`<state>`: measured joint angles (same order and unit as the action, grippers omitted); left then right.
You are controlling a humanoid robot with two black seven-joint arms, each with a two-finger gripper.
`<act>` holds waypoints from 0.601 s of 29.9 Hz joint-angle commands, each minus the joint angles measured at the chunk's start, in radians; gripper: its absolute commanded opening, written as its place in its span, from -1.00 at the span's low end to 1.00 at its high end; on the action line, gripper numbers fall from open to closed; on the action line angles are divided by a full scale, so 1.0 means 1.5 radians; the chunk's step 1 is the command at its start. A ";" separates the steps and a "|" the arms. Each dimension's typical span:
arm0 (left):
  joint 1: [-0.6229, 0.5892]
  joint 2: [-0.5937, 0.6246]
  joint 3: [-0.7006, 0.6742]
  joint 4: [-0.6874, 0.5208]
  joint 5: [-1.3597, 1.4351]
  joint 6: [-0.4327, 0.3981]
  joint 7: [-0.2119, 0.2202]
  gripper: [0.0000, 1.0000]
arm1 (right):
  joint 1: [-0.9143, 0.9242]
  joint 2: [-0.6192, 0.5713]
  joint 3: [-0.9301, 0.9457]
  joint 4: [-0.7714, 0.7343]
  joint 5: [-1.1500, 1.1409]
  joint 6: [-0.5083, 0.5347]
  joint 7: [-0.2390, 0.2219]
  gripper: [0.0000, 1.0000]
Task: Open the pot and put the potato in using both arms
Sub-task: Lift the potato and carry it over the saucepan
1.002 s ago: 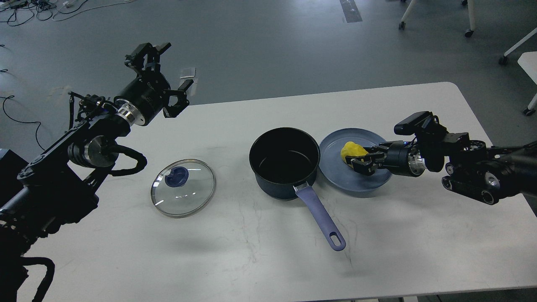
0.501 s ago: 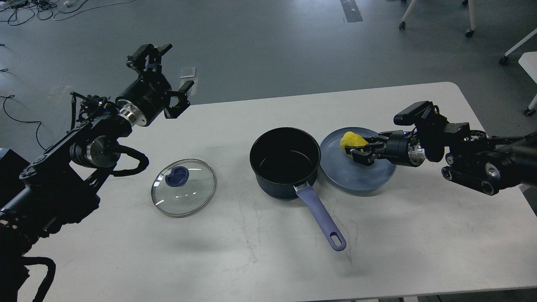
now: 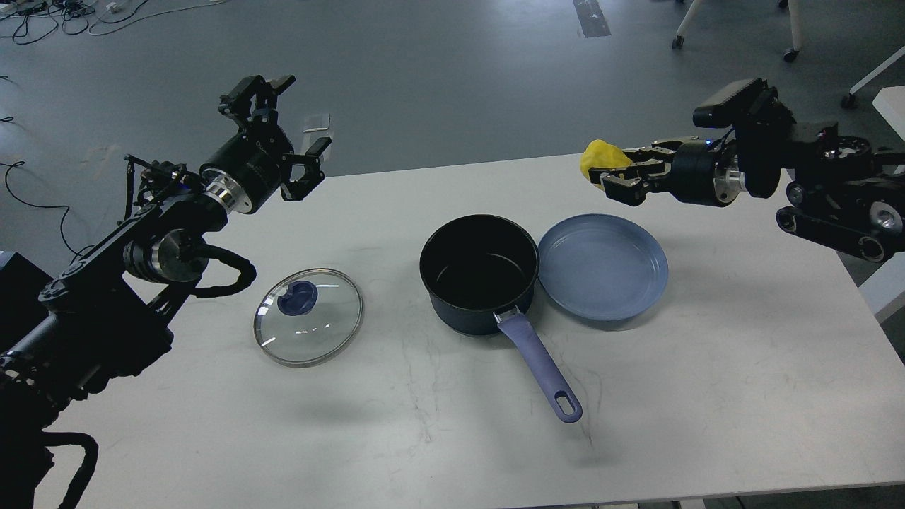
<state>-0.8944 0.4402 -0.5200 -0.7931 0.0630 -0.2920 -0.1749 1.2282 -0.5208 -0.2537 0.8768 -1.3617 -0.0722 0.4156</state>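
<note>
The right tool (image 3: 614, 173) is pinching the yellow potato (image 3: 599, 159), its fingers closing around it. Since a second ago it has been rising off the blue plate (image 3: 622, 297), which is now lying bare below it. The left tool (image 3: 286, 124) is hanging spread, holding nothing; the glass lid (image 3: 308, 326) is lying on the counter (image 3: 707, 396) below it. The uncovered pot (image 3: 481, 272) is sitting below and left of the right tool, its handle (image 3: 541, 367) pointing toward the counter's near edge.

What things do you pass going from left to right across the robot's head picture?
left gripper → glass lid → pot → blue plate → yellow potato, held up by the right gripper
</note>
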 commanded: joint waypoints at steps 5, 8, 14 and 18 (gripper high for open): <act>-0.001 0.004 0.000 0.000 0.000 0.000 0.000 0.96 | -0.015 0.091 -0.002 0.021 0.002 0.000 0.017 -1.00; -0.001 0.008 0.000 0.000 0.000 0.000 0.000 0.96 | -0.019 0.119 -0.002 0.015 0.000 -0.001 0.039 -1.00; -0.003 0.026 -0.002 -0.001 0.000 -0.001 0.000 0.96 | -0.014 0.145 -0.003 0.006 0.000 0.000 0.049 -1.00; -0.002 0.026 -0.002 -0.001 0.000 -0.001 0.000 0.96 | -0.034 0.154 -0.011 -0.004 0.000 0.001 0.049 -1.00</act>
<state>-0.8991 0.4773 -0.5234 -0.7945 0.0630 -0.2928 -0.1749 1.1997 -0.3024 -0.2604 0.8806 -1.3621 -0.0722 0.4884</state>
